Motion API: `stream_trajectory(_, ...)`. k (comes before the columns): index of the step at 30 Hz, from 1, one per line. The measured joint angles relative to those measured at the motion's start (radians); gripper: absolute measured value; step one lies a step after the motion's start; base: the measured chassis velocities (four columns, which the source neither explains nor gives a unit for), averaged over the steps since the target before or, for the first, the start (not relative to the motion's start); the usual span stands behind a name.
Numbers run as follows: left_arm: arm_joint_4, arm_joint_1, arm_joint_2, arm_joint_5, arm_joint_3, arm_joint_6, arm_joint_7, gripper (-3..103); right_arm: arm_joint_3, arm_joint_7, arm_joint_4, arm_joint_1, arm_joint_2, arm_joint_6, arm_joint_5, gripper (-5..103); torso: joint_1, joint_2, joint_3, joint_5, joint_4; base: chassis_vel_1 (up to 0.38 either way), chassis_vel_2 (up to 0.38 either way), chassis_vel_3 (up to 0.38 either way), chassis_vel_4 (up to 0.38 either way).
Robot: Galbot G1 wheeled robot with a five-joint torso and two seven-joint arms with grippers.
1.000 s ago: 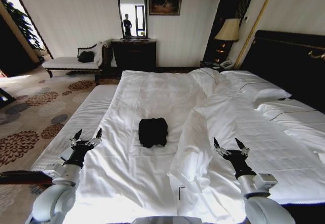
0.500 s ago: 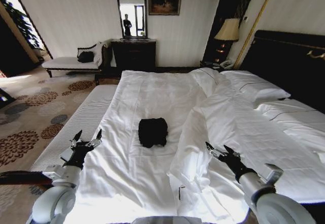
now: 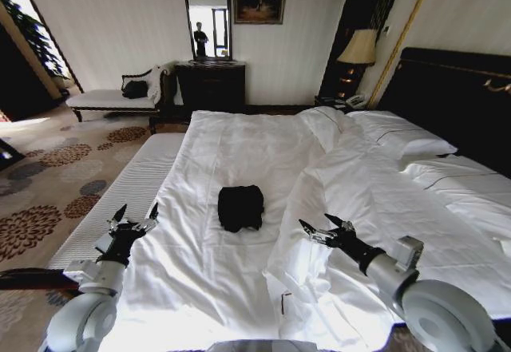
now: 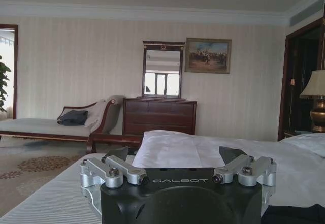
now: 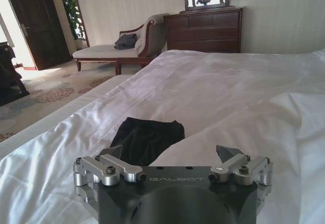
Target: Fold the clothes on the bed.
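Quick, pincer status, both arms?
Left pincer: open, empty, over the bed's left edge.
Right pincer: open, empty, over the duvet, right of the black T-shirt.

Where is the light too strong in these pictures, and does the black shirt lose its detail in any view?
Head view: daylight through the doorway at the left washes out the floor; the black T-shirt is a flat dark patch on the bed. Right wrist view: its folds barely show; the doorway floor glares. Left wrist view: dimmer, the mirror's reflected window blown out.
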State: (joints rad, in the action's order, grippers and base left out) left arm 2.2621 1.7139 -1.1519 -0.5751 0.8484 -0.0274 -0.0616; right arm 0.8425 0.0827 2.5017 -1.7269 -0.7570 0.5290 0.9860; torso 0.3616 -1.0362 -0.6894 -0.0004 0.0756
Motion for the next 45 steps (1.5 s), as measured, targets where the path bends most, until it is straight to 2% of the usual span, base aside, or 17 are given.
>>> stream_trajectory(2,0.000,0.000,-0.004,0.003,-0.002,0.000,-0.001,100,-0.013,0.019,0.000,0.036,0.043,0.015,0.055,100,0.000,0.000,0.000,-0.0001,-0.0005,0.000,0.000,0.000,0.000)
stream_trajectory(6,0.000,-0.001,-0.004,0.002,-0.002,0.000,-0.002,100,-0.050,0.036,-0.001,0.050,0.073,0.034,0.078,100,0.000,0.000,0.000,-0.0001,0.0000,0.000,0.000,0.000,0.000)
stream_trajectory(13,-0.005,-0.004,-0.003,0.002,-0.001,0.000,-0.003,100,-0.120,0.060,-0.004,0.057,0.049,0.059,0.045,100,0.000,0.000,0.000,-0.0001,0.0002,0.000,0.000,0.000,0.000)
stream_trajectory(16,-0.008,-0.006,-0.002,0.002,-0.001,0.000,-0.003,100,-0.156,0.059,-0.049,0.060,0.041,0.059,-0.029,100,0.000,0.000,0.000,-0.0002,0.0000,0.000,0.000,0.000,0.000)
stream_trajectory(21,-0.008,-0.008,-0.002,0.002,-0.001,-0.001,-0.003,100,-0.164,0.060,-0.094,0.069,0.032,0.054,-0.072,100,0.000,0.000,0.000,0.0000,0.0000,0.000,0.000,0.000,0.000)
stream_trajectory(25,-0.013,-0.005,-0.005,0.002,0.002,0.000,-0.003,100,-0.144,0.048,-0.114,0.050,0.026,0.036,-0.193,100,0.000,0.000,0.000,-0.0001,0.0000,0.000,0.000,0.000,0.000)
stream_trajectory(30,-0.016,-0.005,-0.007,0.002,0.001,0.001,-0.003,100,-0.132,0.046,-0.113,0.031,0.029,0.037,-0.229,100,0.000,0.000,0.000,-0.0002,0.0000,0.000,0.000,0.000,0.000)
stream_trajectory(35,-0.016,-0.011,-0.006,0.001,0.001,0.001,-0.003,100,-0.181,0.028,-0.123,0.025,0.013,0.047,-0.278,103,0.000,0.000,0.000,-0.0002,0.0001,0.000,0.000,0.000,0.000)
stream_trajectory(39,-0.014,-0.002,-0.004,-0.005,0.012,0.001,-0.003,100,-0.211,0.015,-0.133,0.031,-0.003,0.048,-0.312,85,0.000,0.000,0.000,-0.0001,-0.0002,0.000,0.000,0.000,0.000)
stream_trajectory(41,-0.014,0.000,-0.004,-0.005,0.013,0.002,-0.003,100,-0.211,0.015,-0.133,0.031,-0.004,0.048,-0.312,85,0.000,0.000,0.000,-0.0002,-0.0002,0.000,0.000,0.000,0.000)
stream_trajectory(42,-0.013,0.001,-0.004,-0.006,0.014,0.002,-0.003,100,-0.211,0.015,-0.133,0.030,-0.005,0.048,-0.312,74,0.000,0.000,0.000,-0.0002,-0.0001,0.000,0.000,0.000,0.000)
stream_trajectory(43,-0.013,0.001,-0.004,-0.006,0.014,0.002,-0.003,100,-0.211,0.015,-0.133,0.030,-0.005,0.048,-0.312,74,0.000,0.000,0.000,-0.0002,-0.0001,0.000,0.000,0.000,0.000)
stream_trajectory(44,-0.013,0.001,-0.004,-0.006,0.014,0.002,-0.003,100,-0.211,0.015,-0.133,0.029,-0.005,0.048,-0.312,68,0.000,0.000,0.000,-0.0003,-0.0001,0.000,0.000,0.000,0.000)
stream_trajectory(45,-0.010,-0.006,-0.003,-0.006,0.011,0.002,-0.005,100,-0.210,0.017,-0.132,0.023,-0.008,0.046,-0.309,57,0.000,0.000,0.000,-0.0002,0.0000,0.000,0.000,0.000,0.000)
